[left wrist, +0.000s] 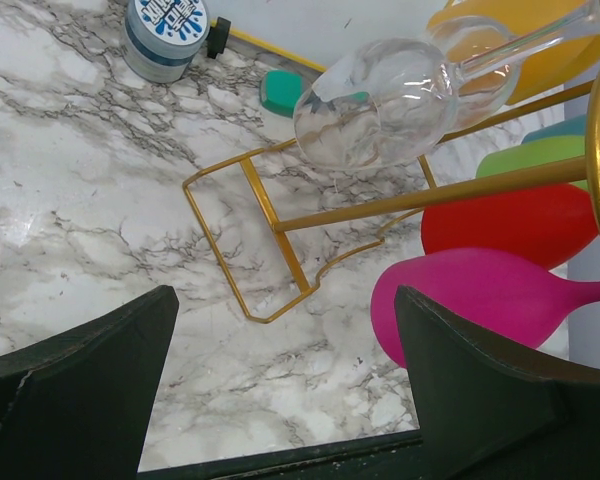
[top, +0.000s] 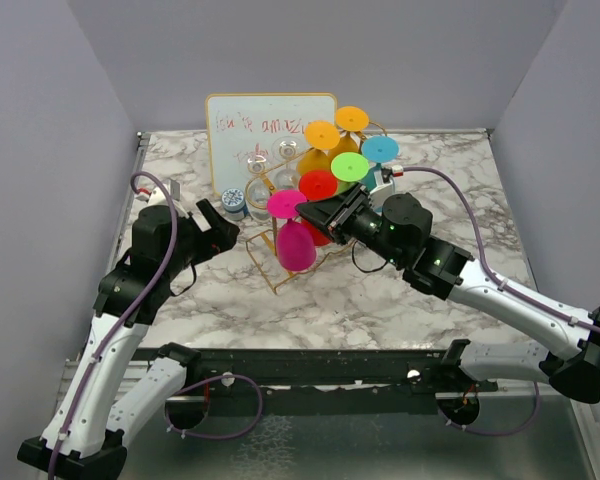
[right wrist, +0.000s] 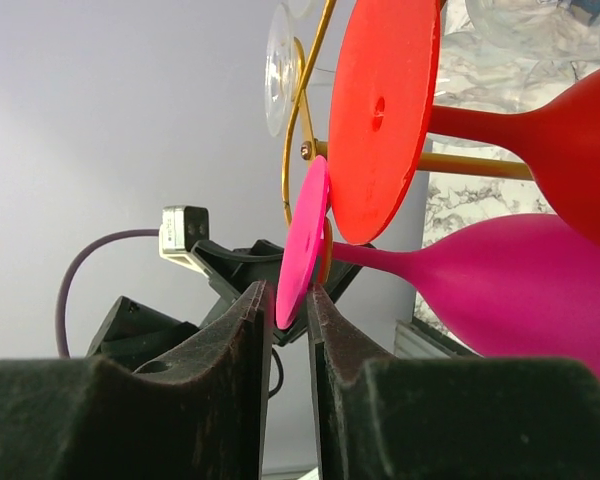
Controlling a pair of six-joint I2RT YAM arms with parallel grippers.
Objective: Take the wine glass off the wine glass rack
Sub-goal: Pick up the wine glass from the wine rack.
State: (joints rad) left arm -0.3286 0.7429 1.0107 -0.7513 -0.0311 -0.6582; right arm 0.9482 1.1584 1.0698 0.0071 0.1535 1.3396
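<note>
Fragility matters: the pink wine glass (top: 296,243) hangs bowl-down at the six o'clock end of the gold rack (top: 273,283), probably light and brittle. The right gripper (right wrist: 292,300) is slightly open around the edge of its flat foot. That smooth disc may slip, so the stem seems safer. The left gripper (top: 212,228) gapes wide at nine o'clock.

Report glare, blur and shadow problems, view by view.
Top external: even light, soft shadows, sharp throughout. Left wrist: bright highlights on the clear glass; the dark left fingers show little detail. Right wrist: near right fingers dark and soft; pink glass's foot crisp.
</note>
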